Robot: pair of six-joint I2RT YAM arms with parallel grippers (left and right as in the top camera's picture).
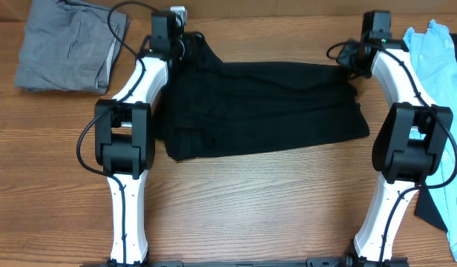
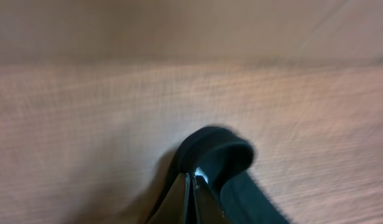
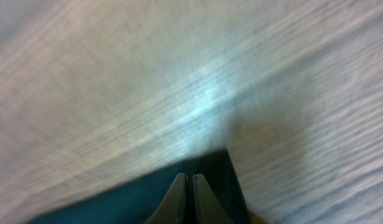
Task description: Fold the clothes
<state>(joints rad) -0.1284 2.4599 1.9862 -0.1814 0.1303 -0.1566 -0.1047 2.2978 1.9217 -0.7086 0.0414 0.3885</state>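
- Our black shirt lies spread on the table, between our two arms.
- Our left gripper and right gripper each pinch its far edge, jaws squeezed tight on cloth.
- It looks soft, light and floppy; corners are best to hold.
- We can read no words on it.

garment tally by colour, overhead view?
Black: 1, the black soft-fabric shirt, spread between the arms.
Grey: 1, the grey folded garment, far left.
Light blue: 1, the light blue shirt, right edge.
Total: 3. A scrap of dark fabric beside the light blue shirt is too hidden to count.
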